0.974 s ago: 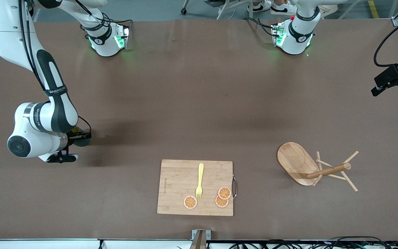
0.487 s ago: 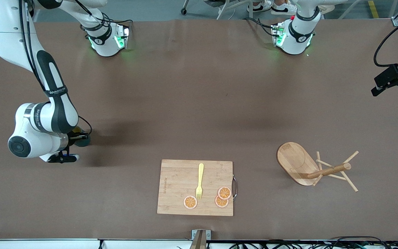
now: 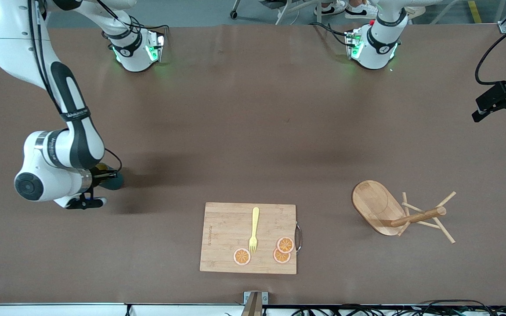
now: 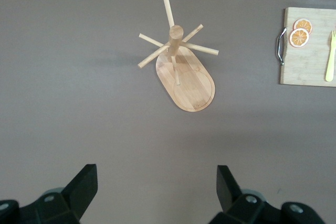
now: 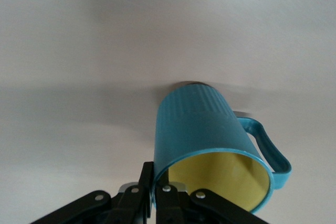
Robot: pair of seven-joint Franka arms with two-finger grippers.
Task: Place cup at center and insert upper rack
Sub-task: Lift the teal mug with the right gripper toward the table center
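The teal cup with a yellow inside is held by its rim in my right gripper, low over the table at the right arm's end. In the right wrist view the fingers pinch the cup's wall, with the handle to one side. The wooden upper rack stands upright on its base at the left arm's end, its post and pegs rising above the table. It also shows in the left wrist view. My left gripper is open and empty, high above that end.
A rectangular wooden cutting board lies near the front edge, with a yellow fork and orange slices on it. It also shows in the left wrist view.
My right gripper has moved the cup a little toward the table's middle. The left arm and the rack have not moved.
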